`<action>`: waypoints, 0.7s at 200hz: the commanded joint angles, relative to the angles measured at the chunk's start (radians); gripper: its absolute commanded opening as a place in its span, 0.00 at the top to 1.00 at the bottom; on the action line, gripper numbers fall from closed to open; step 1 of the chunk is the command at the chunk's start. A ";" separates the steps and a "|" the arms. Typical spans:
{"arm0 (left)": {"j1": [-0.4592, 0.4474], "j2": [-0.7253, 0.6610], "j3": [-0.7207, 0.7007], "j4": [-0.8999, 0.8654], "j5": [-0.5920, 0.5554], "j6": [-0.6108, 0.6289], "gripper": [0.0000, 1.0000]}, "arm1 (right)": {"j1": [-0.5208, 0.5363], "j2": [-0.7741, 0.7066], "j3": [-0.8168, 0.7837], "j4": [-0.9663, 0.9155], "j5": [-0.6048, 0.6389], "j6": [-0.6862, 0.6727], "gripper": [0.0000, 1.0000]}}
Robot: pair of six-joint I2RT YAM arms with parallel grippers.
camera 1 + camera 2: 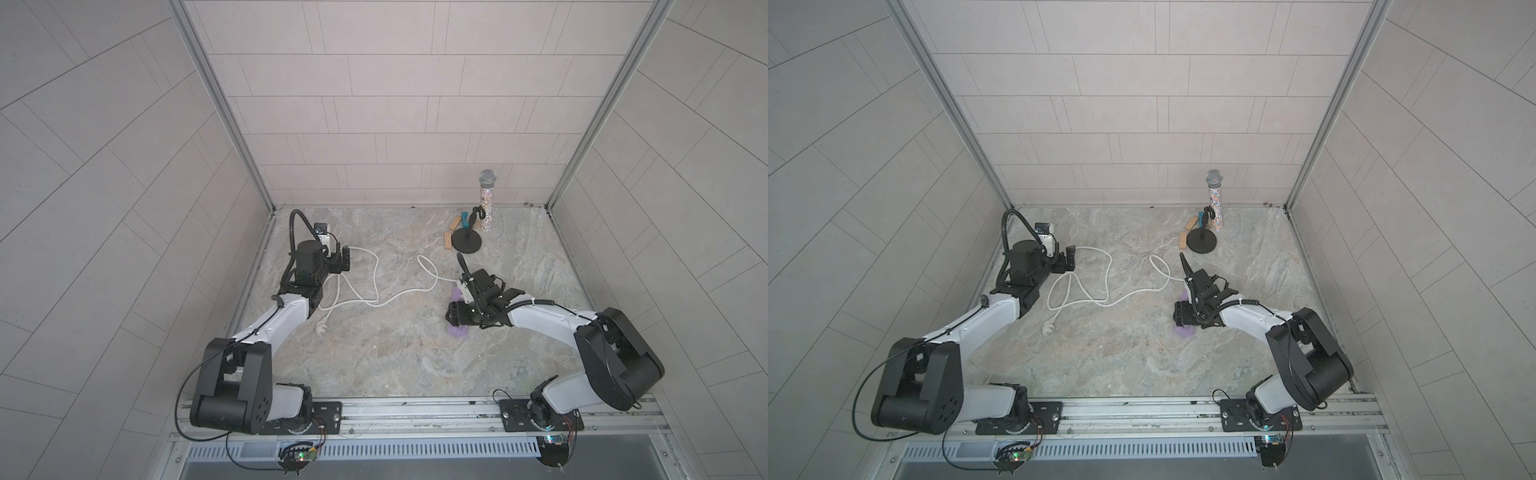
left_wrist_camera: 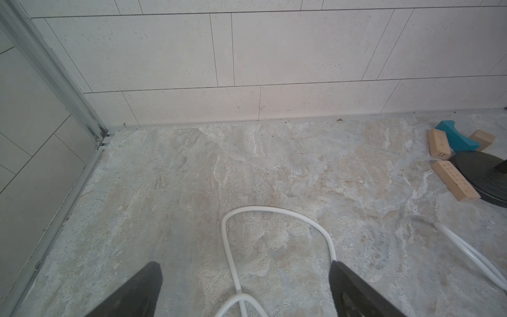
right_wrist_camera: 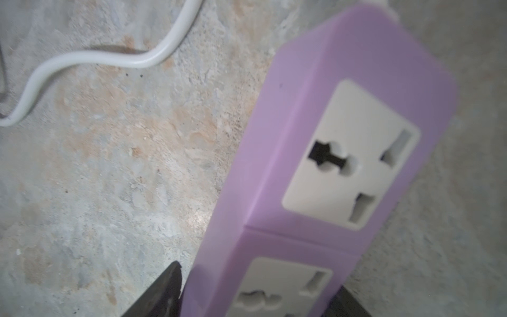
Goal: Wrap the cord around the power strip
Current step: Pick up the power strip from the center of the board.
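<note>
Power strip [image 3: 315, 137], lavender: right fingers [image 3: 164, 291] straddle it, grip unconfirmable, so lifting may let it slip; left fingers [image 2: 142, 288] spread wide over loose cord [image 2: 274, 210], which could snag.

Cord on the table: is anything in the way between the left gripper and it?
Nothing visible. The left gripper is open, and a loop of the cord lies on the table, running through the gap between its fingers. The wooden blocks and black stand base sit far from it.
</note>
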 commanded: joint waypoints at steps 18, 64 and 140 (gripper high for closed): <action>-0.006 -0.017 0.024 -0.028 0.080 0.026 0.00 | 0.026 -0.002 0.075 -0.193 0.080 -0.122 0.38; -0.027 -0.011 0.086 -0.030 0.227 0.040 0.00 | 0.024 -0.030 0.281 -0.299 -0.023 -0.420 0.48; -0.078 0.025 0.193 0.070 0.830 0.187 0.00 | 0.012 0.018 0.555 -0.411 -0.047 -0.755 0.62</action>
